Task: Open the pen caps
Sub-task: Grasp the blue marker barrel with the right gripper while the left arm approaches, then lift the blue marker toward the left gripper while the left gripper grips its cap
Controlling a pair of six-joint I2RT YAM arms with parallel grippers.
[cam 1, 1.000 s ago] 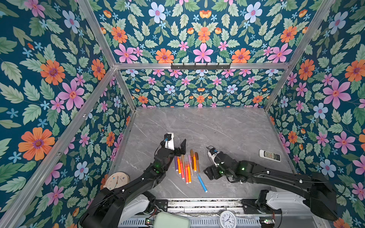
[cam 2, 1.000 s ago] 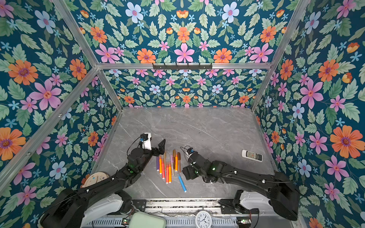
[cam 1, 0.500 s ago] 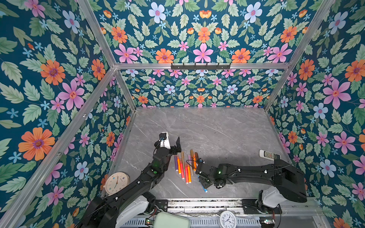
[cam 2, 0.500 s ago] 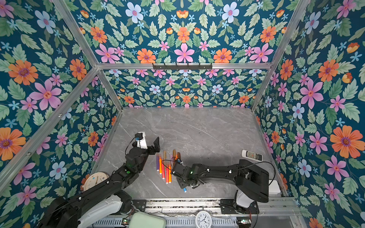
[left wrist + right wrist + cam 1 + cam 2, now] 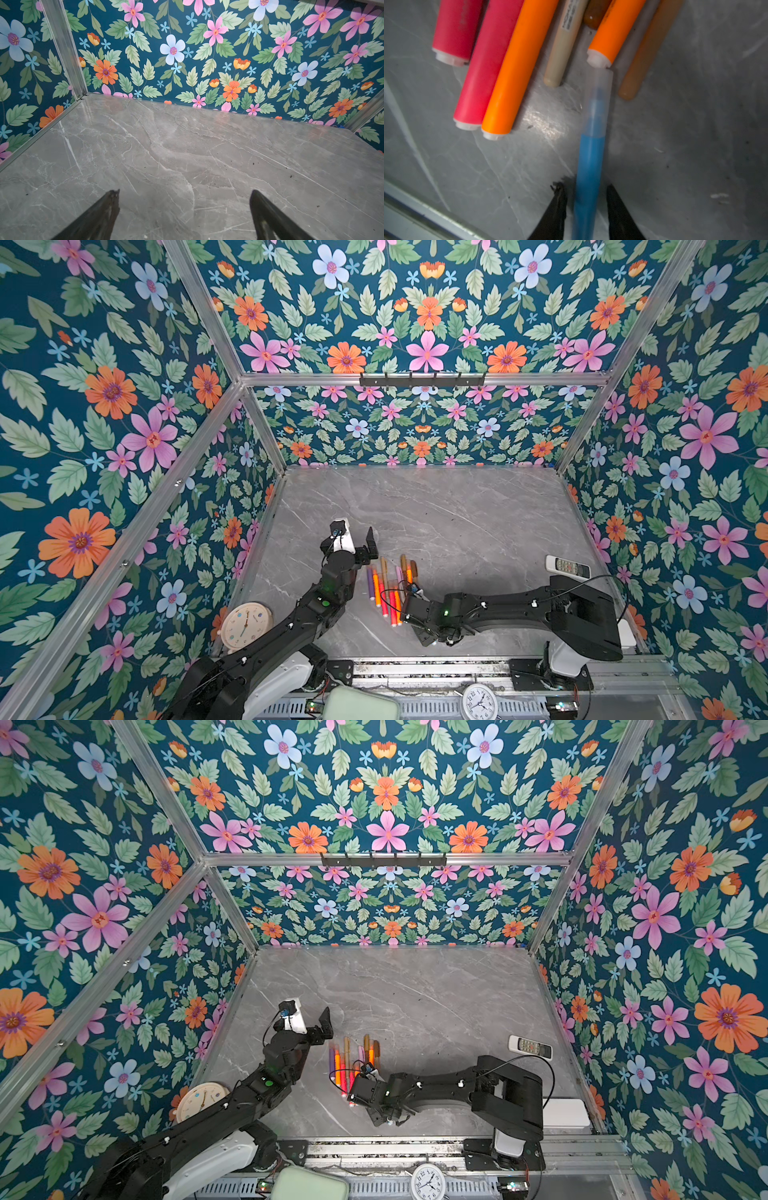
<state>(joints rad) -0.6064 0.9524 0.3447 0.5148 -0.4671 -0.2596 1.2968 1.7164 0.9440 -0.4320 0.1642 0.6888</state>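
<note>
Several pens [image 5: 390, 585] [image 5: 353, 1065] lie side by side on the grey table, orange, red-pink, brown, purple and beige. In the right wrist view a light blue pen [image 5: 588, 166] lies apart, its translucent cap [image 5: 600, 87] still on and touching an orange pen's end [image 5: 598, 60]. My right gripper [image 5: 585, 186] [image 5: 432, 641] is low at the near end of the row and straddles the blue barrel, a thin gap showing on each side. My left gripper [image 5: 184, 191] [image 5: 357, 541] hovers wide open over bare table, left of and behind the pens.
A white remote [image 5: 567, 566] lies at the right. A round clock [image 5: 246, 624] leans at the left wall. A metal rail [image 5: 415, 668] runs along the front edge. A white box [image 5: 625, 635] sits behind my right arm's base.
My right gripper has moved left and toward the front, down onto the blue pen, and its jaws have narrowed around it. The left gripper has moved slightly left, still wide open.
</note>
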